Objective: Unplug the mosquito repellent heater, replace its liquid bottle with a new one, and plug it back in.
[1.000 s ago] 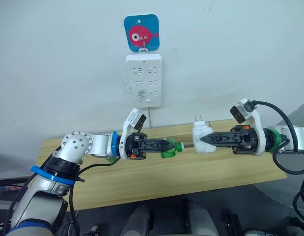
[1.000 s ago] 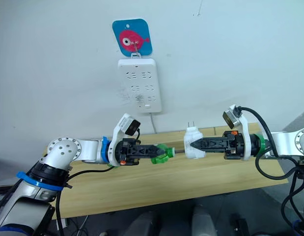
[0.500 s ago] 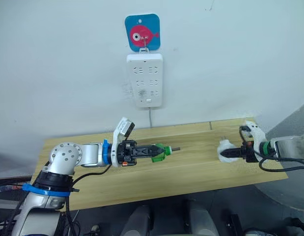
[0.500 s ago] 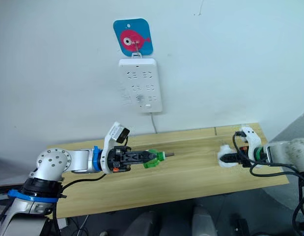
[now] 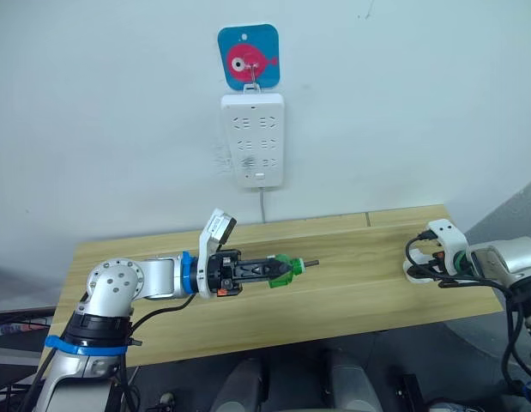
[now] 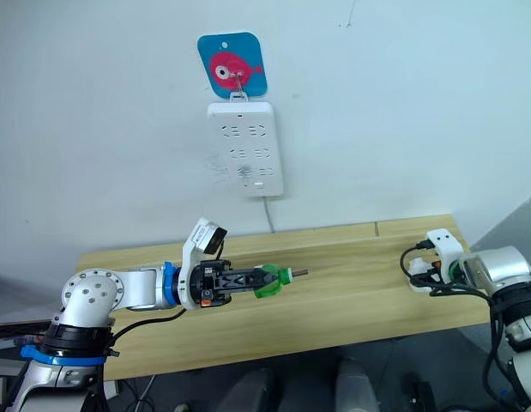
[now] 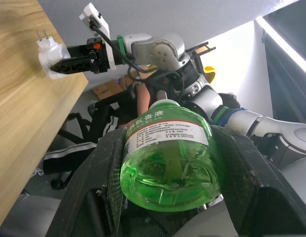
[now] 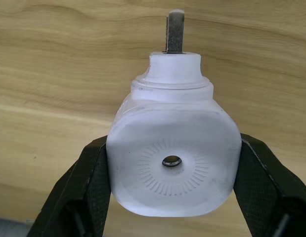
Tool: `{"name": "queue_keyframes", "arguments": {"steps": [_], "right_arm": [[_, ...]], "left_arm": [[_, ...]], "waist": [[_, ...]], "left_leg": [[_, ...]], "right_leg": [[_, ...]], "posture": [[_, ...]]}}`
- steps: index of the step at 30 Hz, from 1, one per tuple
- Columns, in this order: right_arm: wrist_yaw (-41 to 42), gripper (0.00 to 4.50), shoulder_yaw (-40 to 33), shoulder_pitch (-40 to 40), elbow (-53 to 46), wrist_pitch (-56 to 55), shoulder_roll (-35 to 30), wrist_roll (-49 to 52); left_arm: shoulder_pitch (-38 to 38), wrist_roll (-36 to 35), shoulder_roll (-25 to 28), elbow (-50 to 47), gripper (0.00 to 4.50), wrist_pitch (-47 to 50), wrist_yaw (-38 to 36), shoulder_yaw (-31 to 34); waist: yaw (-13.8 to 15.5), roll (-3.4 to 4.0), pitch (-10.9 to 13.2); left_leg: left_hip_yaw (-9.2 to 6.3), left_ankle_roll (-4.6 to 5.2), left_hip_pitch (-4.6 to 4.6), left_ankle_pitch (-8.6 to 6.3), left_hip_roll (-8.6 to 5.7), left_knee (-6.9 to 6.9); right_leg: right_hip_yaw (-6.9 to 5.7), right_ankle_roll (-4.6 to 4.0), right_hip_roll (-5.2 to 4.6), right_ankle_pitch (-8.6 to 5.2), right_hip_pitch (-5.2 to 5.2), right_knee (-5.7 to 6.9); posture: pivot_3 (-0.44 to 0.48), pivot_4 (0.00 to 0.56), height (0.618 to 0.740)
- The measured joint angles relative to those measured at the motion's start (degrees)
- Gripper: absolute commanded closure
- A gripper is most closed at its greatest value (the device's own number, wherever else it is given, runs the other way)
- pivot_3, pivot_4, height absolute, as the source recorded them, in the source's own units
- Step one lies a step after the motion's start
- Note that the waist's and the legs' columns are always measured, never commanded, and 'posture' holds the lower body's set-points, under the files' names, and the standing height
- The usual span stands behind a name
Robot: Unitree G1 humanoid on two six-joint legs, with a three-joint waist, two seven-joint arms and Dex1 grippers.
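One mosquito repellent heater [image 8: 173,158], light rigid smooth plastic, clamped by its rounded sides in right gripper [image 8: 172,197] over the table's [image 5: 351,292] right end; left gripper [image 7: 162,187] clasps green bottle [image 7: 168,153].

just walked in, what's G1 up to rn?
Mid bottle swap on the mosquito repellent heater. The right end effector holds the heater over the right end of the wooden table, unplugged, with no bottle in it. The left end effector grips a green liquid bottle above the table's middle. The wall power strip has nothing plugged in.
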Motion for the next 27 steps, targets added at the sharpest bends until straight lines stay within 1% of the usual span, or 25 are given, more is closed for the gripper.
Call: {"name": "queue_keyframes", "arguments": {"steps": [5,10,12,14,15,17,19,22,27], "right_arm": [[3.0,1.53,-0.23,-2.21,7.12,-2.35,2.78,-5.24],[4.54,1.53,-2.5,-4.34,12.83,-5.45,4.67,-9.16],[5.05,0.78,-3.11,-4.73,13.91,-6.02,5.04,-10.36],[5.8,0.15,-4.02,-4.76,14.6,-6.09,5.45,-11.31],[6.08,0.01,-4.44,-4.76,14.82,-6.08,5.68,-11.8],[6.61,0.01,-4.94,-4.75,14.88,-6.08,5.72,-12.42],[7.25,0.01,-5.77,-4.65,14.36,-6.03,5.63,-12.95],[8.32,0.01,-7.48,-4.2,10.93,-4.72,4.44,-12.93],[8.3,0.01,-14.82,-1.9,-1.46,3.94,0.48,-10.01]], "left_arm": [[0.0,0.02,-0.22,-0.15,2.24,0.06,0.47,0.51],[0.41,0.02,-0.57,-0.77,2.24,0.07,0.72,1.04],[0.55,0.03,-0.69,-0.78,2.24,0.09,0.79,1.05],[0.69,0.02,-0.68,-0.82,2.24,0.26,0.78,1.06],[0.7,0.03,-0.69,-0.85,2.24,0.42,0.78,1.05],[0.69,0.15,-0.82,-0.88,2.24,0.7,0.77,1.06],[0.68,0.52,-1.18,-0.88,2.24,0.73,0.76,1.05],[0.65,0.99,-2.18,-0.87,2.24,0.73,0.76,1.05],[0.78,3.12,-3.45,-0.86,2.24,-1.15,1.08,1.95]], "waist": [[0.05,0.01,0.02],[0.04,0.0,0.02],[0.02,0.0,0.02],[0.0,0.01,0.03],[-0.02,0.01,0.03],[-0.04,0.02,0.04],[-0.06,0.02,0.04],[-0.06,0.09,0.08],[-0.01,0.14,0.11]], "left_leg": [[0.0,0.0,0.0,0.0,0.0,-0.01],[0.0,0.0,0.02,0.0,0.01,-0.01],[-0.01,0.0,0.02,0.0,0.01,-0.01],[-0.01,0.0,0.02,0.0,0.01,-0.01],[-0.01,0.0,0.02,0.0,0.01,-0.01],[0.0,0.0,0.02,0.0,0.01,-0.01],[0.0,0.0,0.02,0.0,0.01,-0.01],[0.0,0.0,0.01,0.0,0.0,-0.01],[-0.02,-0.01,0.0,0.0,0.01,-0.01]], "right_leg": [[0.01,0.0,-0.01,0.0,0.0,0.0],[0.0,0.0,-0.01,0.0,0.01,0.0],[0.0,0.0,-0.01,0.0,0.01,0.0],[0.0,0.0,-0.01,0.0,0.01,0.0],[0.0,0.0,-0.01,0.0,0.01,0.0],[0.01,0.0,-0.01,0.0,0.01,0.0],[0.01,0.0,-0.01,0.0,0.01,0.0],[0.01,0.0,-0.02,0.0,0.01,0.0],[-0.01,0.0,-0.04,0.0,0.01,-0.01]], "posture": [[0.105,0.243,0.74],[0.1,0.246,0.74],[0.098,0.246,0.74],[0.092,0.245,0.74],[0.092,0.245,0.74],[0.088,0.244,0.74],[0.082,0.242,0.74],[0.069,0.239,0.74],[0.046,0.235,0.74]]}}
